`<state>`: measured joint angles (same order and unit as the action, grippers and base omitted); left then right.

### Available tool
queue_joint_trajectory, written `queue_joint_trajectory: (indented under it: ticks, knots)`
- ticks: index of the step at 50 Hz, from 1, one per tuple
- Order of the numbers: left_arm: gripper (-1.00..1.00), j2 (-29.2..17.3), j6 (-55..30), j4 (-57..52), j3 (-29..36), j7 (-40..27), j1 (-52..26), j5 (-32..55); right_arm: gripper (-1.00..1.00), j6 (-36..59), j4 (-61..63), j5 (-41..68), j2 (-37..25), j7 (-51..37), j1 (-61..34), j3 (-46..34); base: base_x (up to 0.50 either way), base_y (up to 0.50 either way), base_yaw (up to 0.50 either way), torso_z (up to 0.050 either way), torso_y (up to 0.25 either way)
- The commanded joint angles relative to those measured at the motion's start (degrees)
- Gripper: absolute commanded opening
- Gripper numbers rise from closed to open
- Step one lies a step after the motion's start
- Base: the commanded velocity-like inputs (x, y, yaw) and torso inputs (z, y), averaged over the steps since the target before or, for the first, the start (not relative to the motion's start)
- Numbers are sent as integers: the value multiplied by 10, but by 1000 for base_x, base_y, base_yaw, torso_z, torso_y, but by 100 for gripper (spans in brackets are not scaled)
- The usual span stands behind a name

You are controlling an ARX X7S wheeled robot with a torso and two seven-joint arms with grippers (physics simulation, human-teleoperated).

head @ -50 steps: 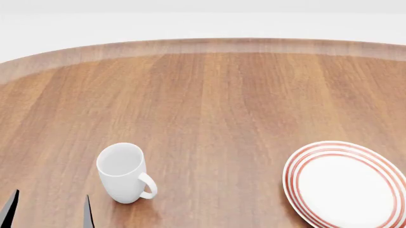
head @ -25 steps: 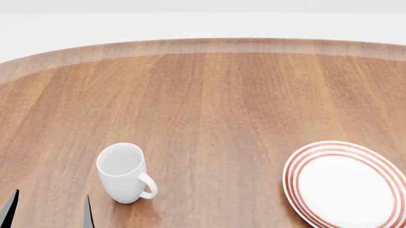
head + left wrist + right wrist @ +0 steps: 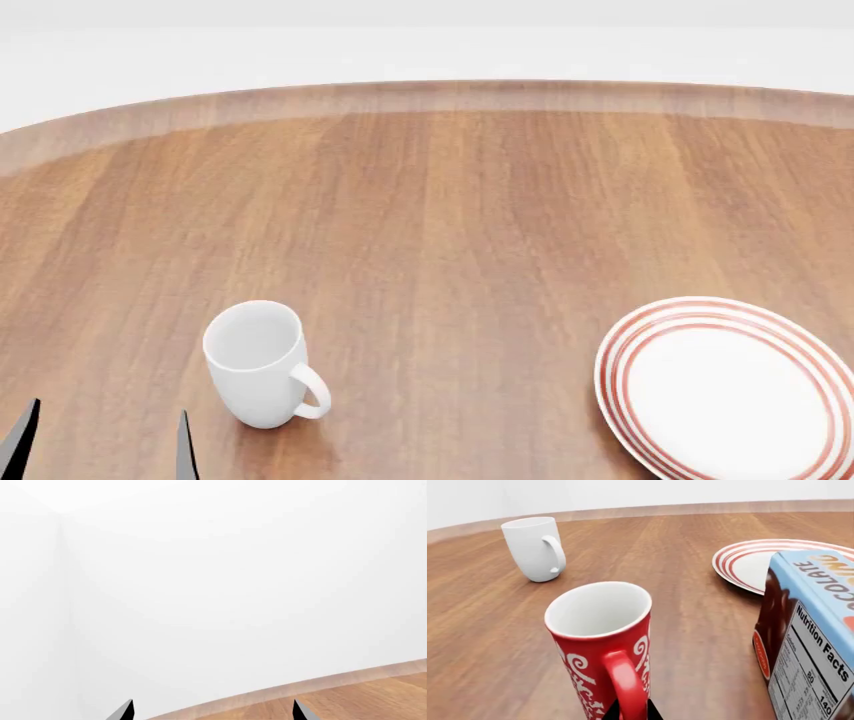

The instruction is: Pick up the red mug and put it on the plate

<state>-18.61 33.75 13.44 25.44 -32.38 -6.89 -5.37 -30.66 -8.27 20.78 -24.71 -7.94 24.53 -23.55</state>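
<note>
Red mug (image 3: 602, 647) fills my right wrist view, upright on the wooden worktop (image 3: 680, 580), white inside, with its red handle turned toward the camera. Of the right fingers (image 3: 628, 711) I see only two dark tips at the frame edge, one on each side of the handle's lower end; I cannot tell whether they are pressing on it or merely flanking it. Just beside the mug stands a blue carton (image 3: 807, 635) printed with a nutrition-facts panel, cut off by the frame edge. Beyond that carton lies the plate (image 3: 746, 562), flat on the worktop, its red rings showing along the rim, apart from the mug. Farther off on the other side stands a plain white mug (image 3: 534, 547), upright, its handle toward the plate's side.

My head view shows the white mug (image 3: 258, 362) near the left and the plate (image 3: 727, 390) at the lower right, well apart; the red mug is outside that view. Two dark tips of the left fingers (image 3: 104, 445) poke up at the bottom left corner, spread apart with nothing between them, near the white mug but not touching it. The left wrist view confirms the gap (image 3: 212, 711), looking past the worktop's edge (image 3: 320, 690) at bare white wall.
</note>
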Motion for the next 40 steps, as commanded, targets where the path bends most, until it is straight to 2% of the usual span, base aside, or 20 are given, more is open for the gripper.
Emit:
queue_joint_trajectory:
  ticks: [1, 10, 18, 28, 40]
  knots:
    - [100, -1, 1, 0, 1, -2, -1, 0, -100, 14, 29, -8, -11, -21, 5, 7, 0, 0, 0, 0, 0]
    - [100, -2, 4, 2, 3, -2, -2, 1, -100, 140, 254, -51, -70, -112, 33, 28, 0, 0, 0, 0, 0]
    - [100, -2, 7, 3, 5, -3, -2, 1, -100, 259, 395, -48, -98, -154, 2, 41, 0, 0, 0, 0, 0]
    - [100, -3, 8, 4, 6, -4, -3, 1, -100, 376, 504, 71, -124, -197, -71, 85, 0, 0, 0, 0, 0]
    - [100, -4, 6, 3, 7, -6, -3, 3, -100, 532, 555, 164, -147, -257, -206, 97, 0, 0, 0, 0, 0]
